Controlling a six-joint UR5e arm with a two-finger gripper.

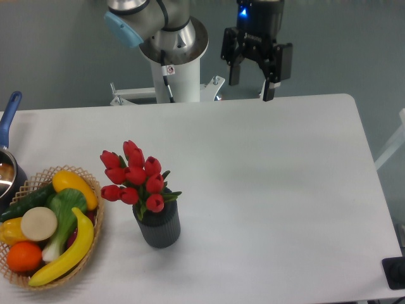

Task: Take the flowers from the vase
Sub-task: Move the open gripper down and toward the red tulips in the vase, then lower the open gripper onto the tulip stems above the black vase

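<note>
The flowers [134,178], a bunch of red tulip buds with green leaves, stand in the vase [158,228], a short dark grey ribbed pot at the front left of the white table [272,190]. My gripper [251,88] hangs open high above the table's far edge, well to the right of and behind the bunch. Nothing is between its fingers. The stems are hidden inside the pot.
A wicker basket [88,190] with fruit and vegetables sits just left of the vase. A pot with a blue handle [9,114] is at the left edge. The arm's white base post [177,76] stands behind the table. A dark object [395,272] lies at the front right corner.
</note>
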